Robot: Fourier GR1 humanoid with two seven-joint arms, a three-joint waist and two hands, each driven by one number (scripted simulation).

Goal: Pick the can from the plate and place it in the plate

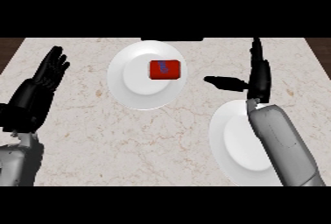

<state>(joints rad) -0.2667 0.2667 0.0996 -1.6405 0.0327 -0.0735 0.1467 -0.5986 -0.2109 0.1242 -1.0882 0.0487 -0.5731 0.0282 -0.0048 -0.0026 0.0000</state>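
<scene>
A red can (165, 69) with a blue mark lies on a white plate (132, 87) at the counter's far middle. A second white plate (231, 140) lies at the near right, partly under my right forearm. My right hand (258, 76) hovers to the right of the can, apart from it, fingers straight and pointing away, thumb stretched left toward the far plate. It holds nothing. My left hand (47, 74) rests open at the left edge, fingers up.
The marble counter (97, 131) spreads between the two plates. A dark wooden strip shows beyond its left and right far corners.
</scene>
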